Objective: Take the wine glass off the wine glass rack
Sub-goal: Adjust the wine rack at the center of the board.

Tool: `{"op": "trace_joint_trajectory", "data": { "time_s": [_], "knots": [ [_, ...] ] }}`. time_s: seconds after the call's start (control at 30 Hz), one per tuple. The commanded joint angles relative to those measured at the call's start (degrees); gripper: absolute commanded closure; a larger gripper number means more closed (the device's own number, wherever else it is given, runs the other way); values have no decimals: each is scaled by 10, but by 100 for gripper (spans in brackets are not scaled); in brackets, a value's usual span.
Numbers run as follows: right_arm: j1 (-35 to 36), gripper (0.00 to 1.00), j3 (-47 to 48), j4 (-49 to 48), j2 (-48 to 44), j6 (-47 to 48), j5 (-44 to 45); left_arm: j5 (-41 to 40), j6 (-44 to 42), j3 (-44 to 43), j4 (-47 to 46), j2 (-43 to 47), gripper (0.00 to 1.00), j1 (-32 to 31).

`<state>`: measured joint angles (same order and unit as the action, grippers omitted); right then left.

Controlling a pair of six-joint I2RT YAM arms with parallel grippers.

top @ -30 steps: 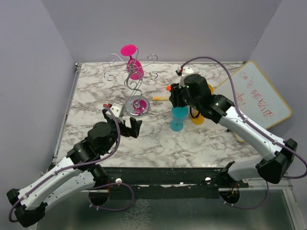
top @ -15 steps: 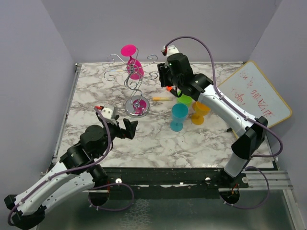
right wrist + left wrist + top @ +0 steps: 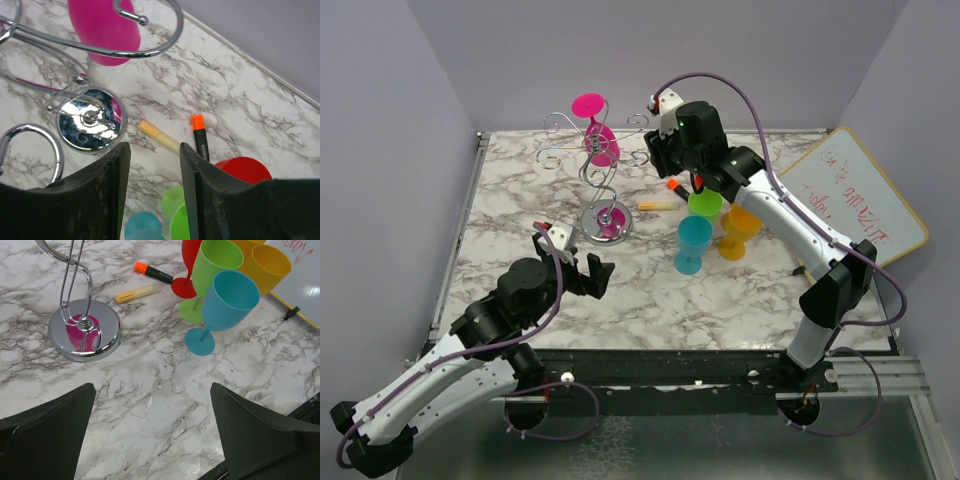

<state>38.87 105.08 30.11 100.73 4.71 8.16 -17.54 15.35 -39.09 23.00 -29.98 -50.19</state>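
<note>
The pink wine glass (image 3: 601,146) hangs upside down on the chrome wine glass rack (image 3: 597,176), its foot (image 3: 588,104) on top. In the right wrist view the pink bowl (image 3: 102,27) sits behind a scroll arm (image 3: 150,47) above the rack's mirror base (image 3: 90,125). My right gripper (image 3: 658,152) is open and empty, raised just right of the rack's right scroll arm (image 3: 152,150). My left gripper (image 3: 588,272) is open and empty, high over the table in front of the rack base (image 3: 85,330), with dark fingers (image 3: 50,430) wide apart.
Blue (image 3: 693,243), green (image 3: 704,205) and orange (image 3: 738,230) glasses stand right of the rack, and a red one (image 3: 245,170) shows in the right wrist view. A yellow marker (image 3: 655,205) and an orange-capped marker (image 3: 675,186) lie nearby. A whiteboard (image 3: 855,195) leans at the right.
My right arm rose from over the cups and swung back and left to the rack's right scroll arm. My left gripper shifted slightly and stays open.
</note>
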Motion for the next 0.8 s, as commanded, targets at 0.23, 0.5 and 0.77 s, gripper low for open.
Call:
{"op": "trace_joint_trajectory", "data": {
  "time_s": [0.23,0.5,0.77],
  "knots": [
    [2,50,15,2,-6,38,-108,8,-5,-12,25,-3,1,3],
    [19,50,24,30,-11,44,-84,-2,4,-5,24,5,1,3],
    [44,50,44,51,-6,49,-45,-17,6,-1,27,16,1,3]
  ]
}}
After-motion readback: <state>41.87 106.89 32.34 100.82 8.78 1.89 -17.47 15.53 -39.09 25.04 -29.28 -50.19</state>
